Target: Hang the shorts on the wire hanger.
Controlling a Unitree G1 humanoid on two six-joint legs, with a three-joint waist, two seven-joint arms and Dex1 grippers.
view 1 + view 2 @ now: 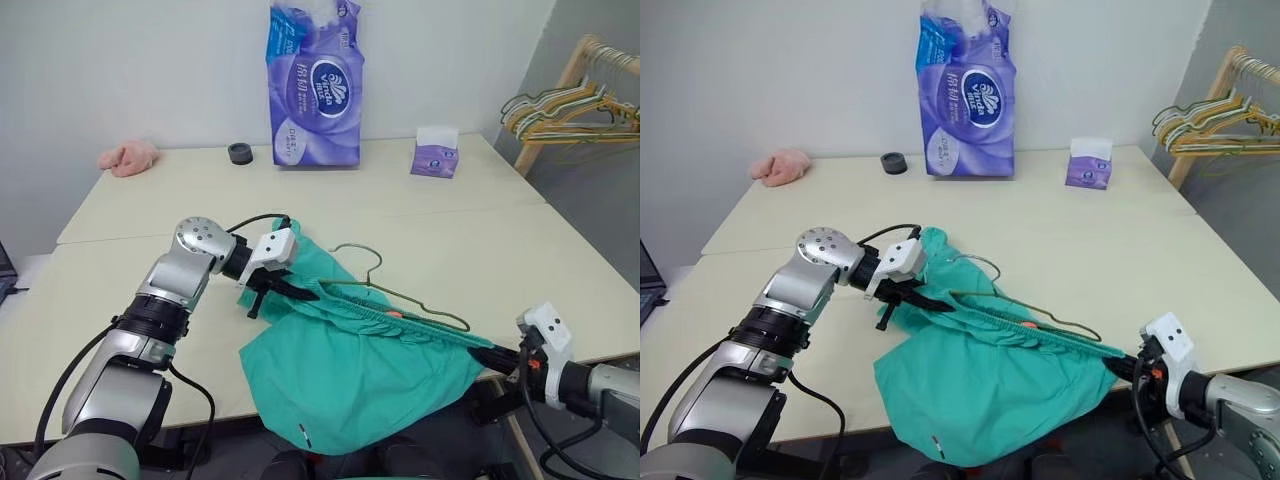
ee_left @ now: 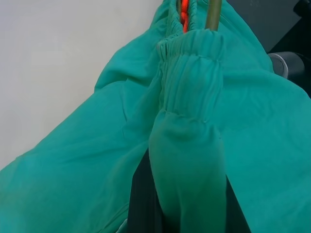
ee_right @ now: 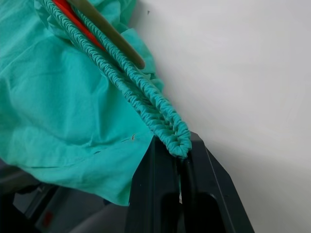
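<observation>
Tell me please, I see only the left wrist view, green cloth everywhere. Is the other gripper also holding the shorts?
Observer: Yes. The right gripper is shut on the far end of the waistband of the shorts, which is stretched between it and the left gripper.
Operator: And where is the wire hanger? I see only one thin bar.
Observer: The wire hanger sits in the waistband opening; its hook sticks out past the waistband on the side away from the robot.
Operator: Do the shorts lie fully on the table?
Observer: No. The lower part hangs over the near table edge.
</observation>
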